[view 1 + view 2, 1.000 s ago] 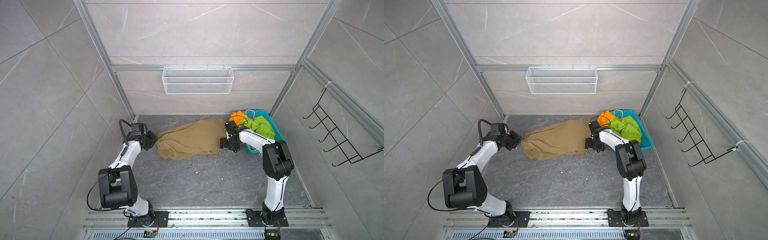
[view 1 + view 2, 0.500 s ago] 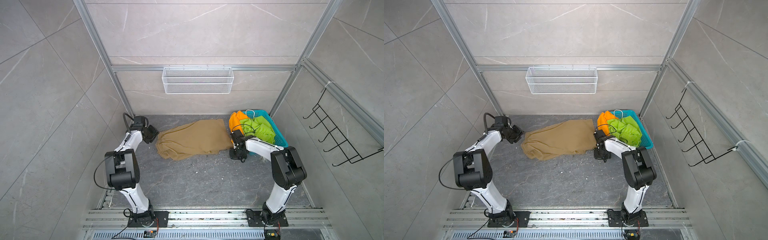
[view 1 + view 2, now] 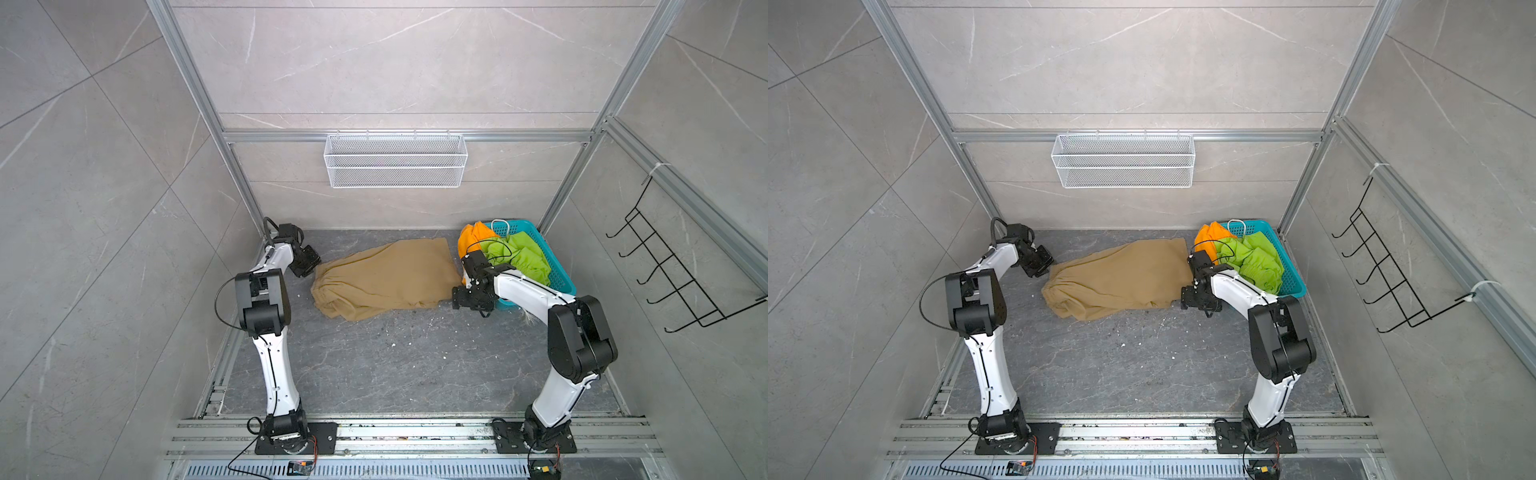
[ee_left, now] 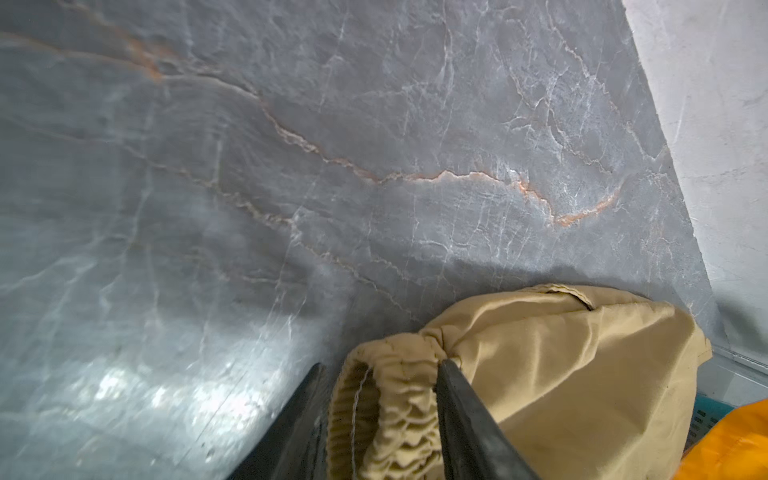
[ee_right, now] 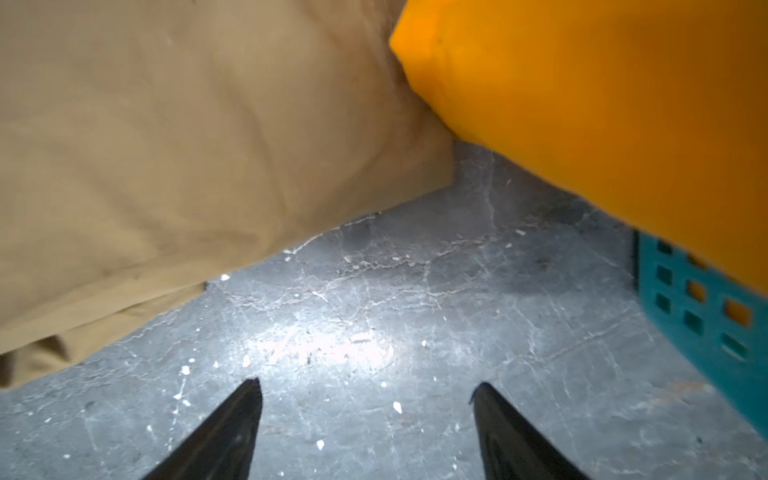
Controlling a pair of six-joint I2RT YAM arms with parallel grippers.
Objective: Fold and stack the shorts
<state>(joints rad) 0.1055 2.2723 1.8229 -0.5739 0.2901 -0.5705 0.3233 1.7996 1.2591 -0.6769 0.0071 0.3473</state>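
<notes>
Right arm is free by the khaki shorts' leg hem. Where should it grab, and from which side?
Take the khaki shorts at the front corner of the leg hem, nearest the open right gripper, coming in low from the teal basket side. There the stacked hem edges lie straight on the floor, so one jaw can probably slide underneath.

The left gripper (image 4: 381,363) straddles the gathered waistband of the khaki shorts (image 4: 582,374), which spread toward three o'clock from it; orange shorts (image 4: 731,440) show beyond, nearer four; grey marble floor (image 4: 291,166) fills twelve; grip unclear
</notes>
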